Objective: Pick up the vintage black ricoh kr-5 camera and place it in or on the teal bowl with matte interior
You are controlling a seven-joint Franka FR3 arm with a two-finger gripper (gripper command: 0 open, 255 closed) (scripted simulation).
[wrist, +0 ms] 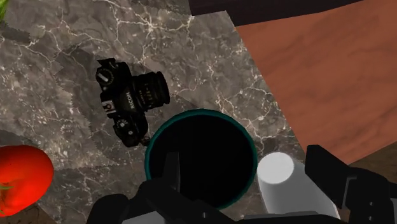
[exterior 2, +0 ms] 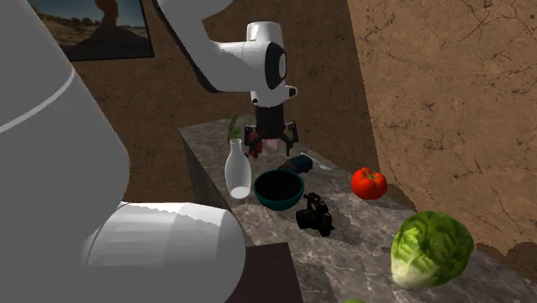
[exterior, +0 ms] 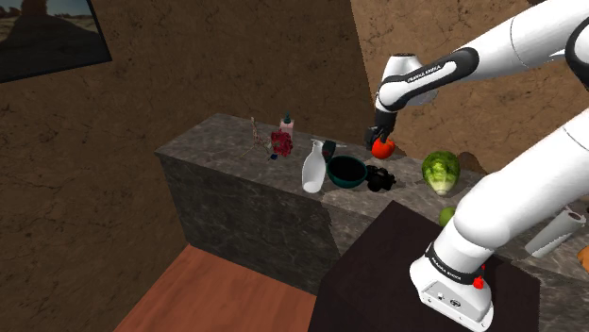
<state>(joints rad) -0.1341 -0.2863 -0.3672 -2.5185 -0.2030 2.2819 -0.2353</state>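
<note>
The black Ricoh camera (wrist: 130, 98) lies on the dark marble counter (wrist: 63, 44), lens pointing sideways, right beside the teal bowl (wrist: 200, 162). From the shoulder view the camera (exterior: 379, 178) sits just right of the bowl (exterior: 346, 171). In the second exterior view the camera (exterior 2: 315, 214) is in front of the bowl (exterior 2: 278, 188). My gripper (wrist: 245, 158) hangs well above the bowl, open and empty, its fingers (wrist: 170, 167) apart. The gripper (exterior 2: 272, 145) is high over the counter's far part. From the shoulder the gripper (exterior: 382, 132) overlaps a tomato behind it.
A white bottle (exterior 2: 237, 169) stands touching-close to the bowl. A red tomato (exterior 2: 368, 182) and a green lettuce (exterior 2: 431, 248) lie further along the counter. Small red and dark items (exterior: 281, 141) crowd the far end. A paper roll (exterior: 555, 232) lies near the stand.
</note>
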